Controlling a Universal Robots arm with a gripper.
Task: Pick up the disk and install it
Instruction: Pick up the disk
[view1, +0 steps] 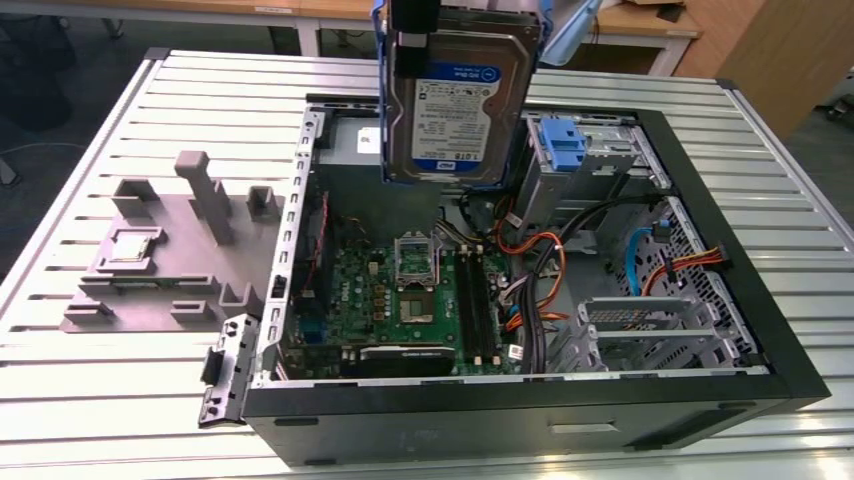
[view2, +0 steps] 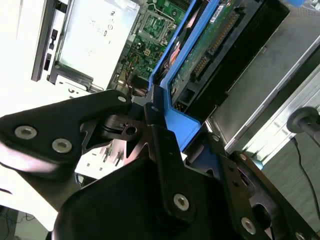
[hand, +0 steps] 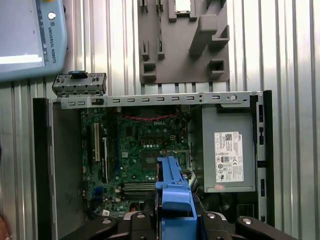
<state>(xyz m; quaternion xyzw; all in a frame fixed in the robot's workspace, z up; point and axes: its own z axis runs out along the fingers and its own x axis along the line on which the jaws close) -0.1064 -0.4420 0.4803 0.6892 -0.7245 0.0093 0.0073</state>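
Observation:
The disk (view1: 454, 100), a silver hard drive with a white-and-blue label and a blue carrier bracket, hangs upright above the back of the open computer case (view1: 534, 405). My gripper (view1: 461, 22) is shut on its top edge at the exterior view's upper border. In the second wrist view the black fingers (view2: 156, 131) clamp the blue bracket, and the disk (view2: 210, 45) shows its green circuit side. In the first wrist view the bracket edge of the disk (hand: 172, 185) sticks out from the gripper (hand: 175, 225) over the motherboard.
Inside the case lie the motherboard (view1: 400, 300), orange and black cables (view1: 534, 270), a drive cage holding a bare blue bracket (view1: 567, 150), and a grey power supply (hand: 225, 150). A grey fixture plate (view1: 160, 270) sits on the slatted table at the exterior view's left. A pendant (hand: 30, 40) lies nearby.

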